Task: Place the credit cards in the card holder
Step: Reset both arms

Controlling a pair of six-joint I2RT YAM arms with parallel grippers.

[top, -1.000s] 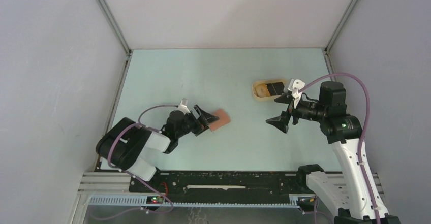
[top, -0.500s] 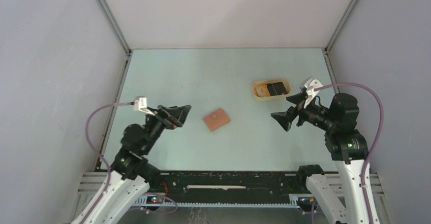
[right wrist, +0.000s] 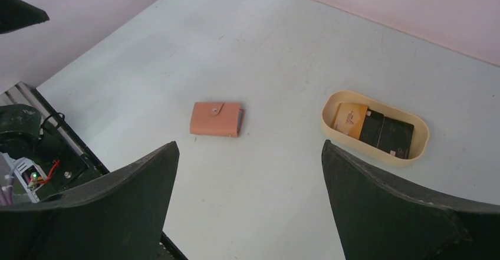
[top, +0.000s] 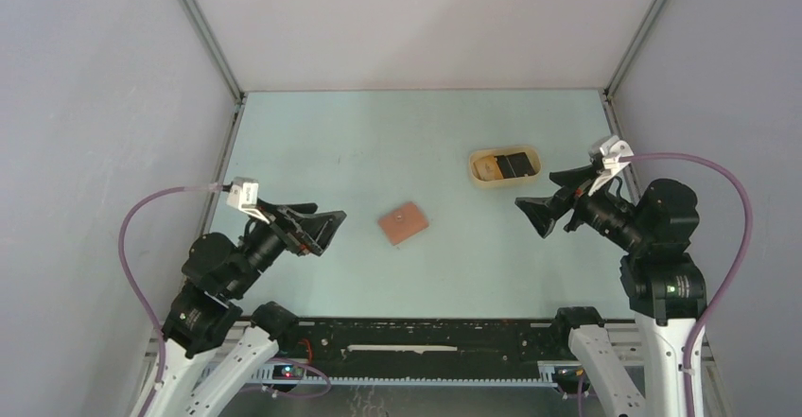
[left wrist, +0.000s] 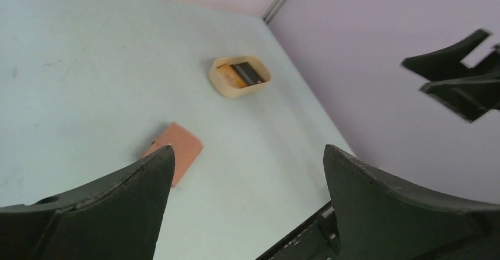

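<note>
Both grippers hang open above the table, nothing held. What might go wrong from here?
1. The card holder lies shut, snap side up; prying it open may only slide it away.
2. The credit cards lie flat and packed together in the tray; its rim may block a grasp, or two cards may lift at once.

The pale table [top: 378, 133] bears the closed card holder [top: 404, 223] and, well apart, a tan tray [top: 506, 184].

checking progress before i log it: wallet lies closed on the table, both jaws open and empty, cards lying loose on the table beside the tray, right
Not quite. The cards lie inside the tan tray, not beside it, as the right wrist view shows. The rest holds.
</note>
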